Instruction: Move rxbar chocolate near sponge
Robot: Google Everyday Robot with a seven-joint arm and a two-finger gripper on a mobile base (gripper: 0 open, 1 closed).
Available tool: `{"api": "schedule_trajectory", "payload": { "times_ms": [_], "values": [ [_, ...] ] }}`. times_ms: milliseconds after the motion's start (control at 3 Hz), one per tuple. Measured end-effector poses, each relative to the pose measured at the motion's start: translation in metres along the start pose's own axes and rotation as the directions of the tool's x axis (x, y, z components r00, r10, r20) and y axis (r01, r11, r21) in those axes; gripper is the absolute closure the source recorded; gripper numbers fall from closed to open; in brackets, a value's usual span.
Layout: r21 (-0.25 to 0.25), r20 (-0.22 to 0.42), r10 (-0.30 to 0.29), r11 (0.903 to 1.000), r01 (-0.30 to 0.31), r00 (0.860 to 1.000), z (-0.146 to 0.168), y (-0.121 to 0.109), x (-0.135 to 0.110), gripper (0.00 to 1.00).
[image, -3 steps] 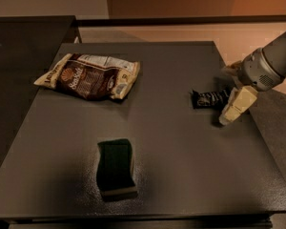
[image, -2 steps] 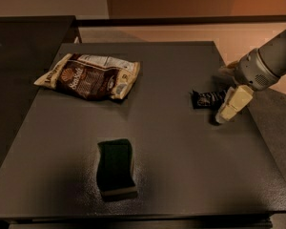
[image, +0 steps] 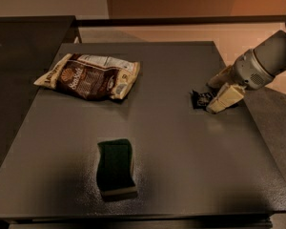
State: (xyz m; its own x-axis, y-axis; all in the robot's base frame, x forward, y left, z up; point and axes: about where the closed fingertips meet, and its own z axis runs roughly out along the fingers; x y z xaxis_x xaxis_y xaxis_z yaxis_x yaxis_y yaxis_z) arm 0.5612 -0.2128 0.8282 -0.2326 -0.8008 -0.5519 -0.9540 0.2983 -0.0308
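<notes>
Black rxbar chocolate (image: 199, 99) flat on the right side of the grey table (image: 171, 128), well apart from the green sponge (image: 115, 168) down in front. Long way lying left to right, one end poking left. Robot gripper (image: 212, 98) right at the bar, pale fingers (image: 226, 97) spread apart on both sides of its right end, likely not squeezing yet. Grabbing step now. Next: pinch, lift, carry over beside the sponge.

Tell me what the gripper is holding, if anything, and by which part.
Cannot tell. The gripper is down at the right end of the rxbar, which lies on the table, but a firm hold is not visible.
</notes>
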Motion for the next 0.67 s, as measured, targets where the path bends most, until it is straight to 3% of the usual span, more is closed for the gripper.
{"api": "schedule_trajectory", "payload": {
  "times_ms": [667],
  "values": [
    [-0.013, 0.016, -0.006, 0.9999, 0.006, 1.0, -0.0047, 0.0021, -0.0124, 0.87]
  ]
}}
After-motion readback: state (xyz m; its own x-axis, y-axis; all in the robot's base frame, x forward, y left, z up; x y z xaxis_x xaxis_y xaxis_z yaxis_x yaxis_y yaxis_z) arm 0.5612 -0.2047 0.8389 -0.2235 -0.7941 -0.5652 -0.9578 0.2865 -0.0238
